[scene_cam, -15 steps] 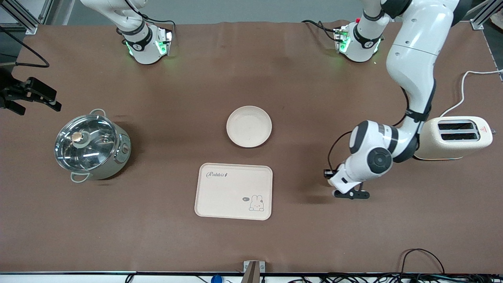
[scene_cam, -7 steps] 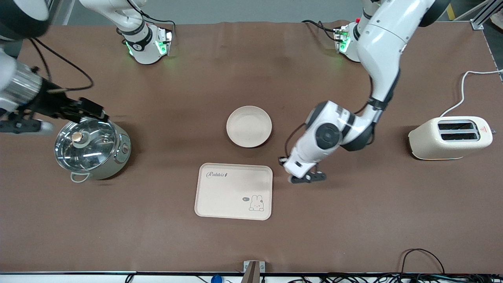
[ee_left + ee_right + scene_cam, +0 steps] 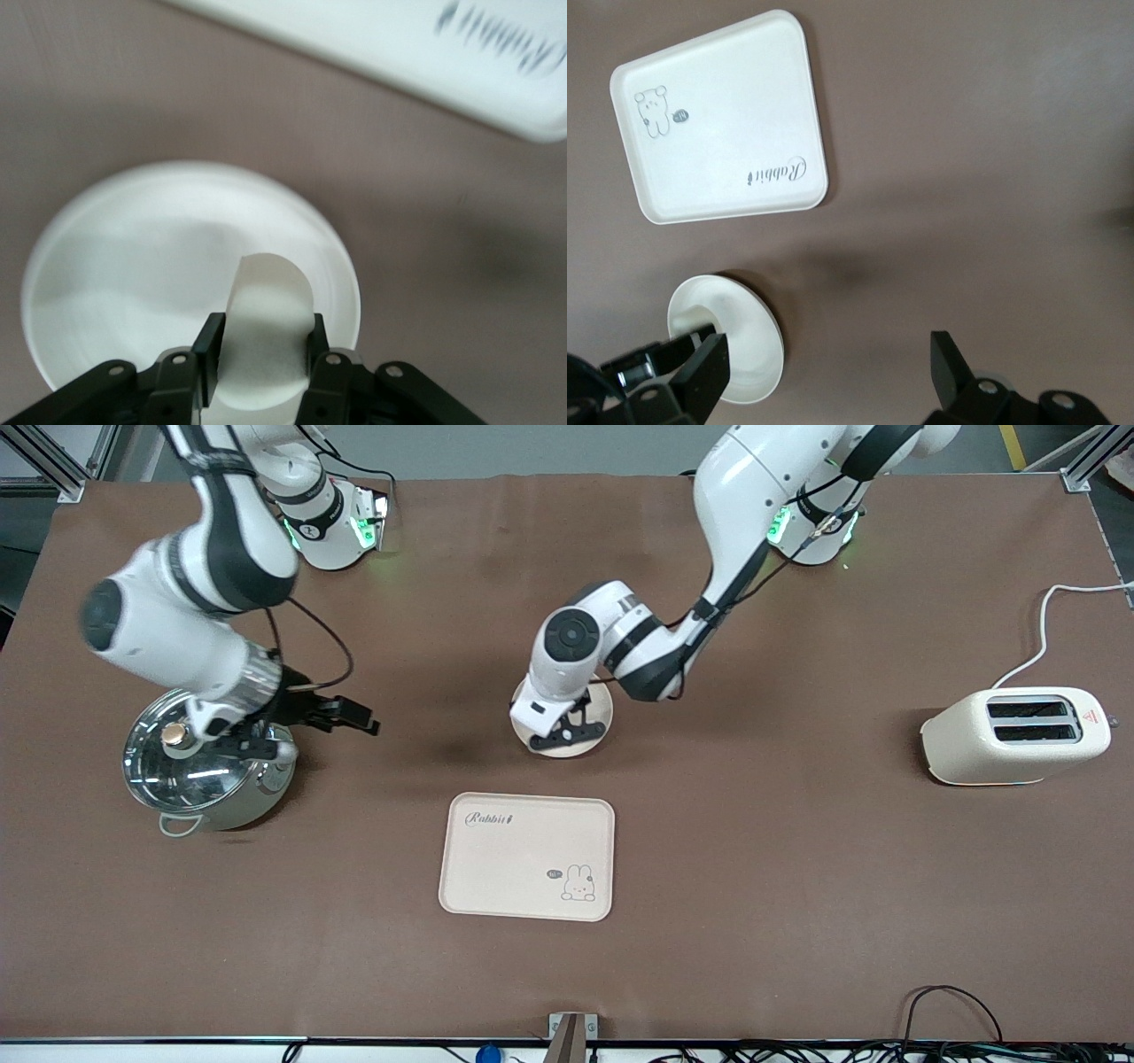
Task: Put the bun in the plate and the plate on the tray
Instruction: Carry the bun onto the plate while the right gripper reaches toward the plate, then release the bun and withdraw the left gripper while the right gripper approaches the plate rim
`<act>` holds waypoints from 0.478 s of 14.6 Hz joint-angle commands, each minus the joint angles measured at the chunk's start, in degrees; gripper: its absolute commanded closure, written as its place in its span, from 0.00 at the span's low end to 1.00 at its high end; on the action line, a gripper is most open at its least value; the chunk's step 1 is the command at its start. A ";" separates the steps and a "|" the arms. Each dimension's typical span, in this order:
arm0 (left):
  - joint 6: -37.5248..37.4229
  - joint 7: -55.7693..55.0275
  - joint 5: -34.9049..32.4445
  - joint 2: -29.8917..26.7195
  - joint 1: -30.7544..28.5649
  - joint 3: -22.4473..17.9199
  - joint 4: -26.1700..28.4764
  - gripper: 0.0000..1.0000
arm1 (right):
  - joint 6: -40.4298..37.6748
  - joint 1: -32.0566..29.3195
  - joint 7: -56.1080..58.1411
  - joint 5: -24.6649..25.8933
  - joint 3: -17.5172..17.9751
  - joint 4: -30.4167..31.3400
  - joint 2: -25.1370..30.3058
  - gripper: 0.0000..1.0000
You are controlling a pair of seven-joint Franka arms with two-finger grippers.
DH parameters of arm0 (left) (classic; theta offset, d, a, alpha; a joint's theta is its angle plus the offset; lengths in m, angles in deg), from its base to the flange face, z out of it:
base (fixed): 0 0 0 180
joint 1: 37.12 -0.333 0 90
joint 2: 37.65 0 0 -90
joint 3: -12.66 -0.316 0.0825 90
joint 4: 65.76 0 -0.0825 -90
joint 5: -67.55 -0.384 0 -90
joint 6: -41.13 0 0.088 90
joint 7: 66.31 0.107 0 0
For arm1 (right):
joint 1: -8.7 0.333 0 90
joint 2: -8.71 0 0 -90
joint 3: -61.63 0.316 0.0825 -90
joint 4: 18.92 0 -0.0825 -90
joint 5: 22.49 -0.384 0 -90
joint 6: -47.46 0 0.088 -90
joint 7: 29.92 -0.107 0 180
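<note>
My left gripper [image 3: 567, 732] is over the round cream plate [image 3: 601, 707] at mid-table. In the left wrist view the gripper [image 3: 263, 350] is opening around the pale bun [image 3: 266, 305], which hangs just above the plate [image 3: 133, 257]. In the front view the hand hides the bun. The Rabbit tray [image 3: 527, 856] lies empty, nearer the front camera than the plate. It also shows in the left wrist view [image 3: 399, 44] and the right wrist view [image 3: 718, 124]. My right gripper [image 3: 314, 731] is wide open and empty beside the pot, and its wrist view [image 3: 828, 372] shows the plate [image 3: 740, 345].
A steel pot with a glass lid [image 3: 205, 757] stands toward the right arm's end, partly under the right arm. A cream toaster [image 3: 1019, 735] with a white cord stands toward the left arm's end. Brown cloth covers the table.
My left gripper has swept from beside the toaster, past the tray's corner, to over the plate, carrying the bun. My right arm has swung in from the table's end to over the pot.
</note>
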 commanded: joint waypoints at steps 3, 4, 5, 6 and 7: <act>-0.77 -2.26 0.24 0.24 0.13 -0.73 2.40 0.32 | 5.94 5.14 -0.44 -5.49 -0.51 2.93 -4.83 0.00; -0.77 -2.61 0.24 0.24 0.04 -0.73 2.40 0.04 | 7.70 6.19 -0.44 -5.67 -0.51 2.93 -6.24 0.00; -0.77 -2.88 0.24 -0.02 -0.31 -0.73 2.49 0.00 | 9.71 7.50 -0.44 -5.85 -0.42 2.93 -7.73 0.00; -1.12 -2.97 0.24 -0.29 -0.57 -0.73 2.31 0.00 | 12.08 9.60 -0.44 -7.42 -0.51 2.93 -9.48 0.00; -2.86 -2.88 0.24 -0.98 -0.84 -0.82 1.79 0.00 | 14.20 11.71 -0.44 -9.17 -0.51 2.76 -11.59 0.00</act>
